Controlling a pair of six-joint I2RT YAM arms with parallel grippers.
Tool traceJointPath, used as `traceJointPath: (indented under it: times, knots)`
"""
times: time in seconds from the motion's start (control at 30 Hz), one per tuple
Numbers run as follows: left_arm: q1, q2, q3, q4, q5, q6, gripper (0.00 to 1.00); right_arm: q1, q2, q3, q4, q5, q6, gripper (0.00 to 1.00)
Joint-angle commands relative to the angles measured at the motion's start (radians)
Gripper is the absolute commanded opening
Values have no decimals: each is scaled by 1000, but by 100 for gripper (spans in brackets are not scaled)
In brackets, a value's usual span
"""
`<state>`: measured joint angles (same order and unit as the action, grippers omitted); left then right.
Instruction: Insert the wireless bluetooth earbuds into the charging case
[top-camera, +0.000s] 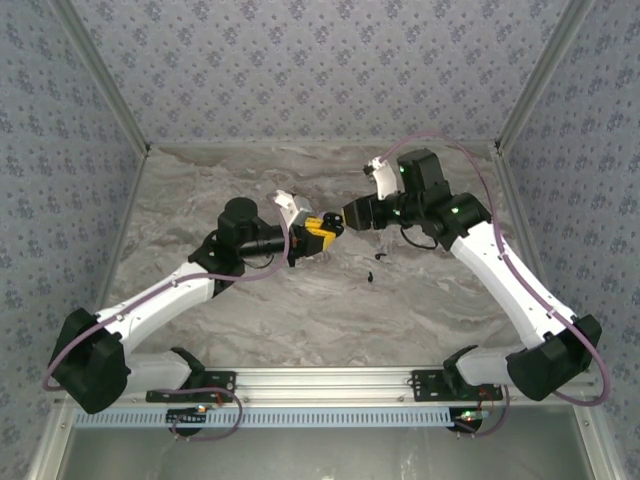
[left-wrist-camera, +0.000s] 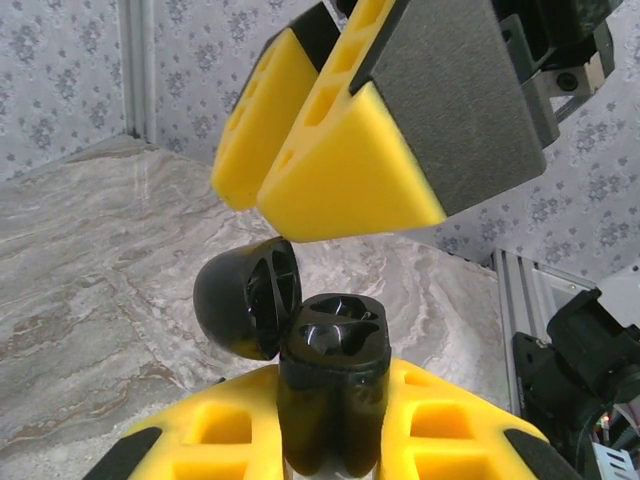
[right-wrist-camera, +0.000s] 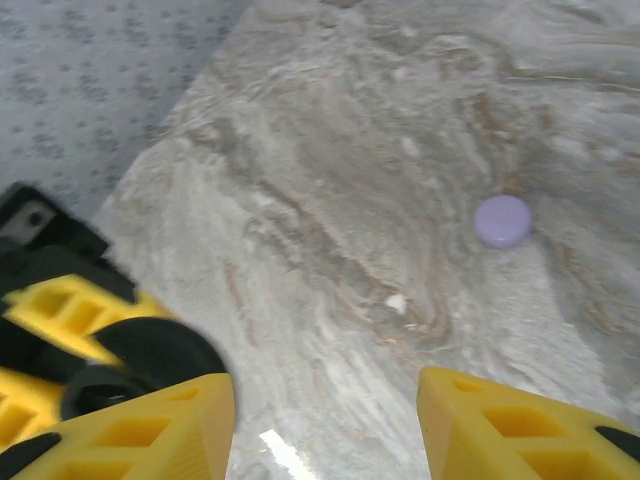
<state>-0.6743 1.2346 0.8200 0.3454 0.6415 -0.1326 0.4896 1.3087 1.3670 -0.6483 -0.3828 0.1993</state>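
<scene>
Charging case (left-wrist-camera: 335, 400), black, lid (left-wrist-camera: 245, 300) flipped open, is pinched betw. yellow fingers of L gripper (top-camera: 326, 232), held clear of marble table (top-camera: 300, 310) at mid-scene. R gripper (right-wrist-camera: 325, 385) hangs just beside it on right, fingers spread w/ nothing betw. them, tips toward case. Tiny black earbud (top-camera: 385, 257) and second earbud (top-camera: 370, 275) lie loose on table, near-right of both grippers; lilac puck (right-wrist-camera: 503, 220) rests on table, well apart from case.

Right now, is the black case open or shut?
Open: the case has its round lid swung out to one side, and its inner wells are exposed.
</scene>
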Motion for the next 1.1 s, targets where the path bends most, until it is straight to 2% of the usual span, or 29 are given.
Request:
traceJointPath:
  times: [0.0, 0.07, 0.3, 0.5, 0.77, 1.07]
  knots:
    - [7, 15, -11, 99, 3, -20, 16, -46, -16, 0, -59, 163, 59, 54]
    - [10, 28, -26, 135, 4, -35, 16, -81, -13, -21, -77, 197, 84, 54]
    - [9, 39, -75, 247, 8, -90, 16, -175, 57, -107, -128, 196, 109, 53]
    - [-7, 19, -89, 235, -24, -90, 16, -215, 144, -205, -99, 190, 147, 48]
    - [-15, -10, -101, 201, -40, -83, 16, -212, 299, -227, -93, 103, 94, 36]
    - [-17, -38, -114, 181, -53, -76, 16, -189, 404, -252, -35, 127, 110, 19]
